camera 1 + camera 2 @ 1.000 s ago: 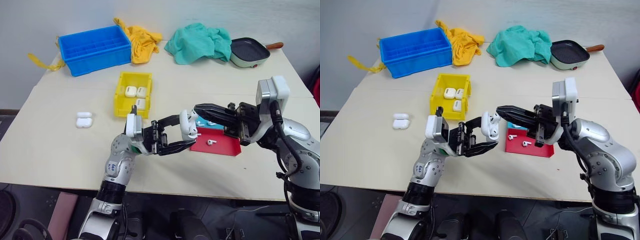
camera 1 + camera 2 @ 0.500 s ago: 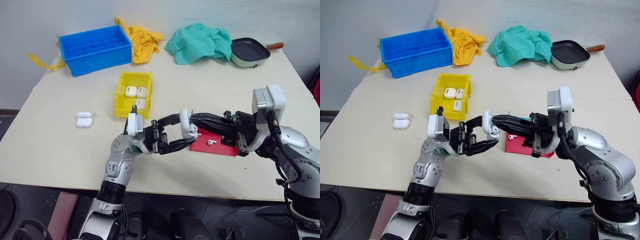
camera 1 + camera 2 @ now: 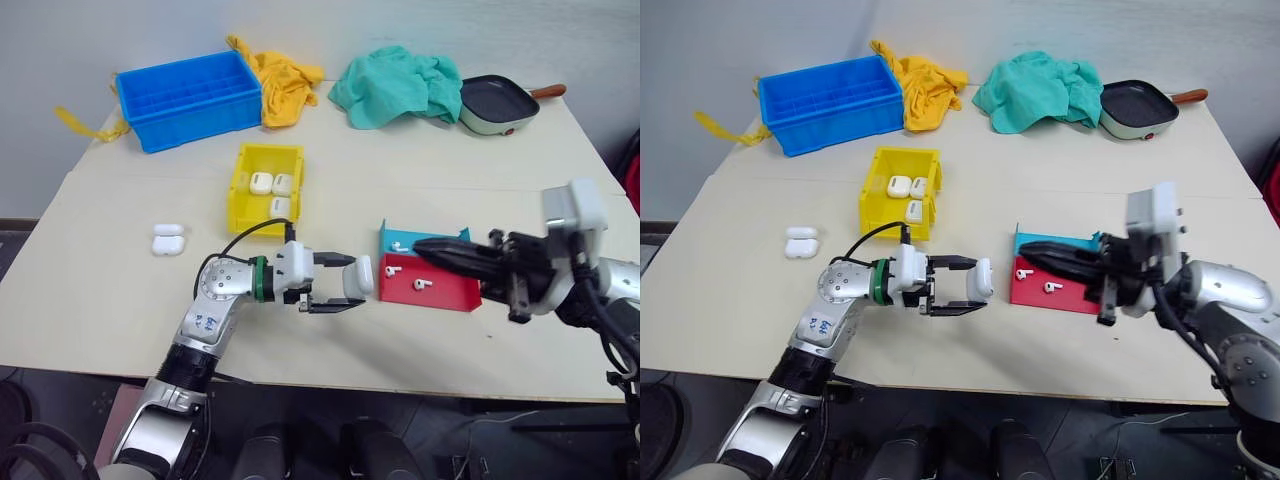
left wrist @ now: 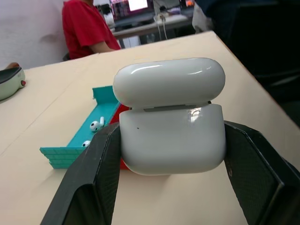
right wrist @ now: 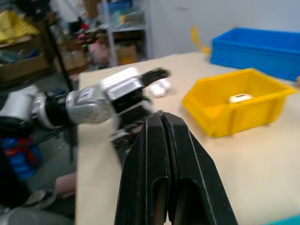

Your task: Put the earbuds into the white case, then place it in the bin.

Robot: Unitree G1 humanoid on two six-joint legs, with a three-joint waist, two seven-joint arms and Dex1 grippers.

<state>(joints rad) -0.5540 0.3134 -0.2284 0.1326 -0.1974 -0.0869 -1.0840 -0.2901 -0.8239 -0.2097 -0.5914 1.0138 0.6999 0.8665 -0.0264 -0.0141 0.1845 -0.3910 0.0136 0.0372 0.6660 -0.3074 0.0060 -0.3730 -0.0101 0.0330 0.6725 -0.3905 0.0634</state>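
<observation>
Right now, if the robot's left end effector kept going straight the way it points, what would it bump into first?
Probably the red tray. The left end effector, shut on the white case, points toward it, and the tray's near edge lies just beyond the case, though height is hard to judge.

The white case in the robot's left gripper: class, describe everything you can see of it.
The white case is small, glossy and rounded, and looks like smooth plastic. Its hinged lid sits slightly raised, with a thin dark gap along the seam. It is clamped by its two ends between the black fingers of the left gripper, held well above the table, left of the red tray. Nothing else touches it; the right gripper stands apart over the tray.
</observation>
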